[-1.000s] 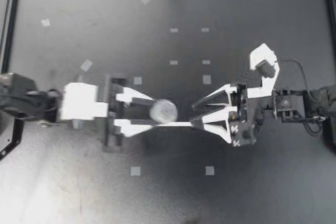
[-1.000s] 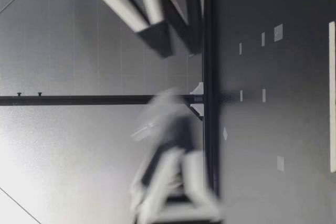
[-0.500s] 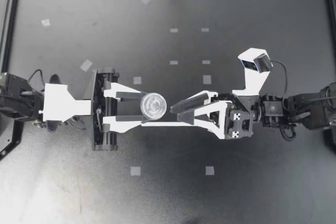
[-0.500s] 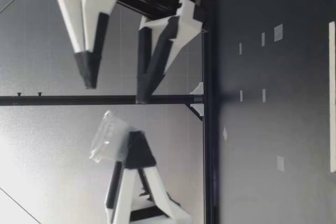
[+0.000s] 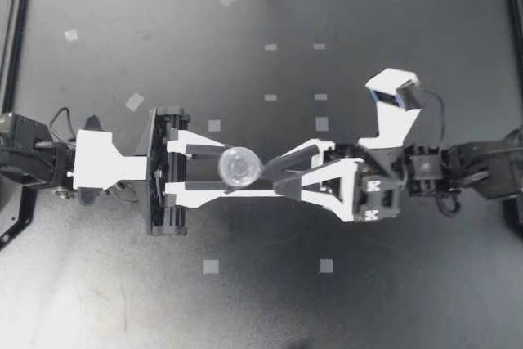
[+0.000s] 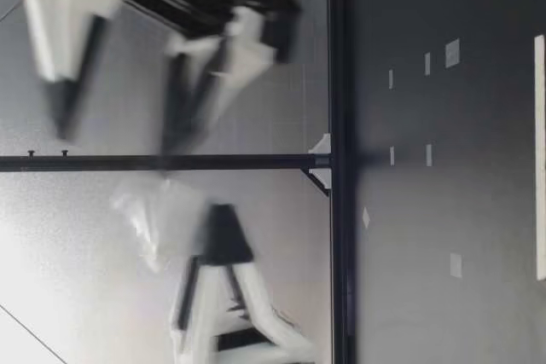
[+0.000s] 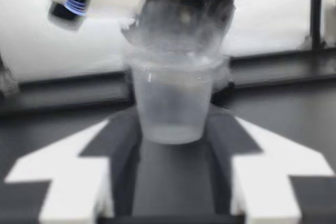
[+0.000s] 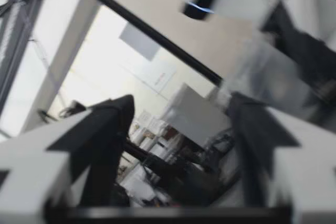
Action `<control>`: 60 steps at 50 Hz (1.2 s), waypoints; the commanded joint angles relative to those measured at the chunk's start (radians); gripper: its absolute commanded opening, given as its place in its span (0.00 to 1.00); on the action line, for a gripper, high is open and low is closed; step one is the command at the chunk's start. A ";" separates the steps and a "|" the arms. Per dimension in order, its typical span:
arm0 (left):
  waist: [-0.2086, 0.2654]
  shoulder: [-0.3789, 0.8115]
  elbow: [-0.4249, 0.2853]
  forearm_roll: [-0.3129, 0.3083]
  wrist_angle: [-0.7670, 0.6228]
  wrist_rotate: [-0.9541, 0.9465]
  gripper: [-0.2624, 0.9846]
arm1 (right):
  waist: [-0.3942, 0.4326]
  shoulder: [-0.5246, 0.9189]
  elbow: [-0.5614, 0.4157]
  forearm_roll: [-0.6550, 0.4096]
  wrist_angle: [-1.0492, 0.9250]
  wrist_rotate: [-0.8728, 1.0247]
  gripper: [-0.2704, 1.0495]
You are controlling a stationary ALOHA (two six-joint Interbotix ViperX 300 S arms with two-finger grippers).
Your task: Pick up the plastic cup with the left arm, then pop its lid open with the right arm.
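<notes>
Top view, centre of the frame: your left gripper [image 5: 234, 172] comes in from the left edge and is clamped on a clear plastic cup [image 5: 239, 167]. One finger sits on each side of the cup, and you look straight down onto its clear lid. The cup sits just left of the frame's middle, over the dark table [image 5: 392, 300].

Your right gripper [image 5: 274, 178] reaches in from the right edge with its fingers spread and its tips just beside the cup on the cup's right. You cannot tell from above whether a tip touches the rim.

Low view, blurred: the cup is well above the table surface, tilted, and held at the left gripper's dark tips. The right gripper's two fingers stand wide apart, one higher than the cup and one near its level.

Left wrist view: the cup is upright between both pads [image 7: 123, 140] and touches each. The right gripper shows as a smear just beyond the rim.

Right wrist view: the fingers [image 8: 110, 129] are apart. A pale blur lies beyond one of them and cannot be made out.

Pale tape squares [image 5: 211, 266] are scattered across the table.
</notes>
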 commanded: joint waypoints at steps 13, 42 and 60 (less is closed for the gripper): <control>0.002 -0.014 -0.012 0.000 0.014 -0.072 0.27 | -0.097 -0.209 0.041 -0.087 0.247 -0.327 0.71; 0.002 -0.018 -0.017 -0.002 0.084 -0.130 0.27 | -0.098 -0.261 0.080 -0.141 0.497 -0.799 0.71; 0.002 -0.021 -0.018 -0.002 0.084 -0.127 0.27 | -0.097 -0.265 0.084 -0.141 0.497 -0.796 0.71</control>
